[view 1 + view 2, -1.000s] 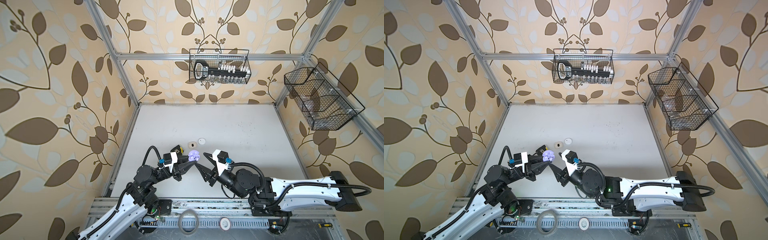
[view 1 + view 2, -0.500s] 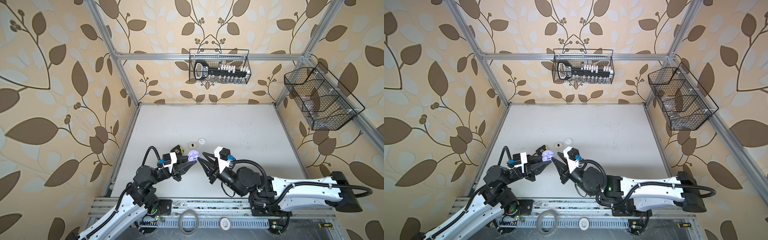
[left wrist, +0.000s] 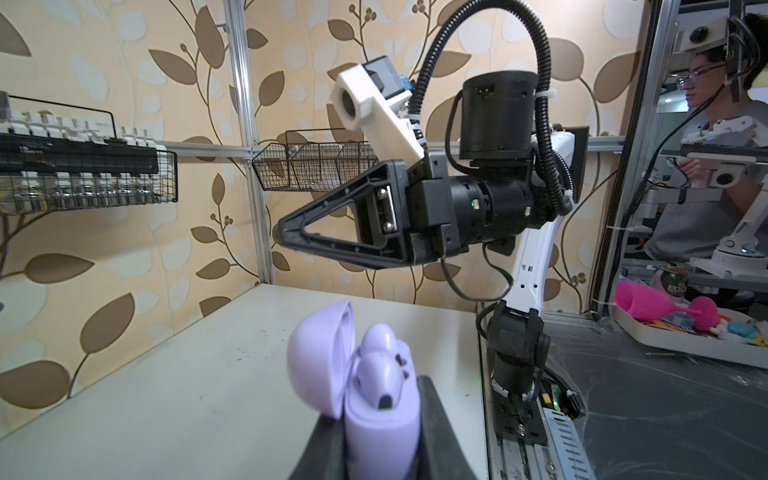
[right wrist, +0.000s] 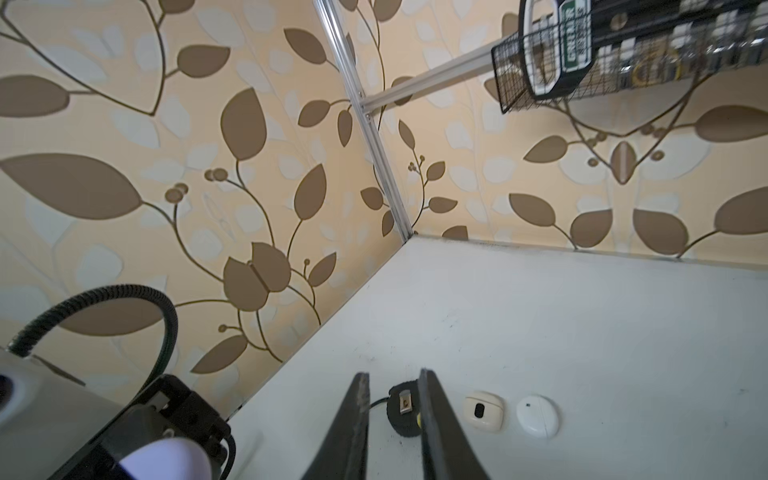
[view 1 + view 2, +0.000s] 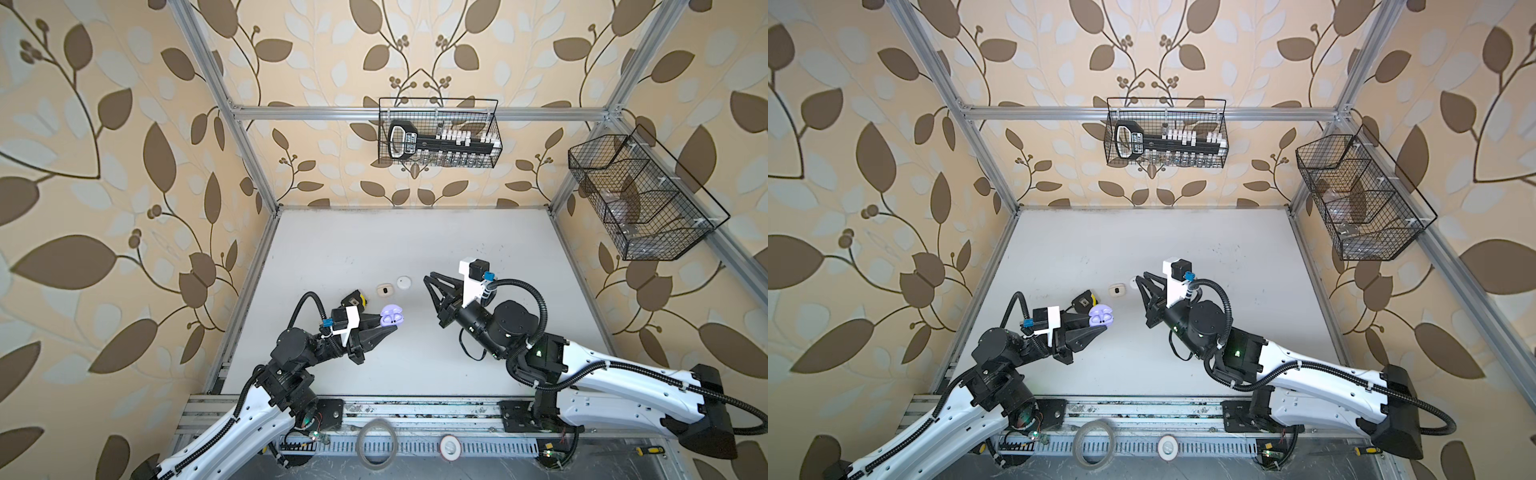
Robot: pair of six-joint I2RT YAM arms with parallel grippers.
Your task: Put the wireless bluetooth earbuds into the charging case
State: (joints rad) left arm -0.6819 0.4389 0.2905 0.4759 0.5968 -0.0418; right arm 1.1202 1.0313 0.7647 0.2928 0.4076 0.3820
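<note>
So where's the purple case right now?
In both top views the purple case is held open between the left fingers, left of the middle, a little nearer the robot than the tape measure and the cream case.

The walls [image 5: 124, 166] are tan, with big brown leaves and pale leaves all over them. Shiny metal bars [image 5: 332, 113] run up the corners and across the back. The table [image 5: 395, 249] is flat and white, with a few small dark marks. A black wire back basket [image 5: 440, 99] hangs on the far wall. A side basket [image 5: 665, 245] hangs on the right wall. The light is bright and even.
</note>
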